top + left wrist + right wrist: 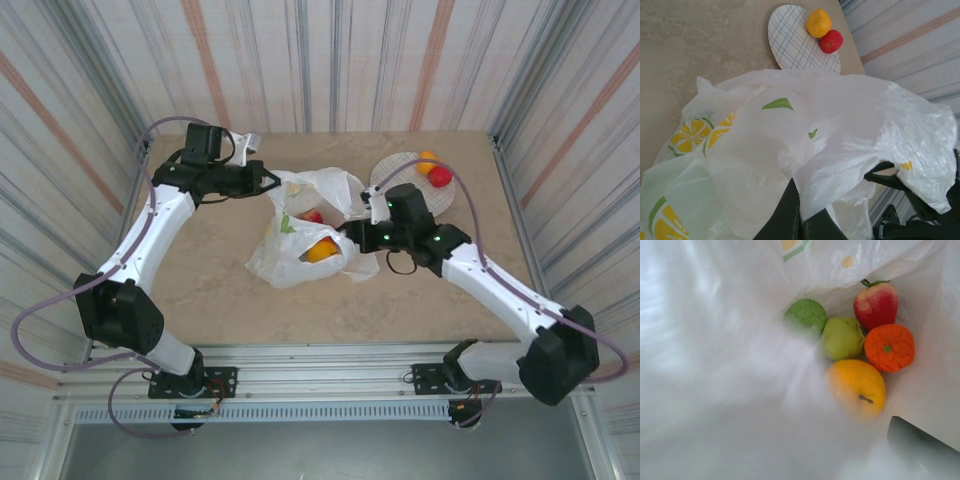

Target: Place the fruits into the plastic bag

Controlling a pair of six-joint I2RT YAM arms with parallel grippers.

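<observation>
Five small rounded fruits [842, 337] lie in the thin white lemon-printed plastic bag [278, 262], two on the round checked plate [792, 45] beyond it. Left tool [801, 215] clamps the bag's edge; right tool [348, 228], jaws apart, at its mouth: withdraw straight, avoid snagging.

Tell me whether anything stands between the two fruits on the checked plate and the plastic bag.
Nothing on the table does: bare round checked plate separates the small yellow-orange fruit and small red fruit from the thin white lemon-printed plastic bag. The right arm hangs over that gap.
</observation>
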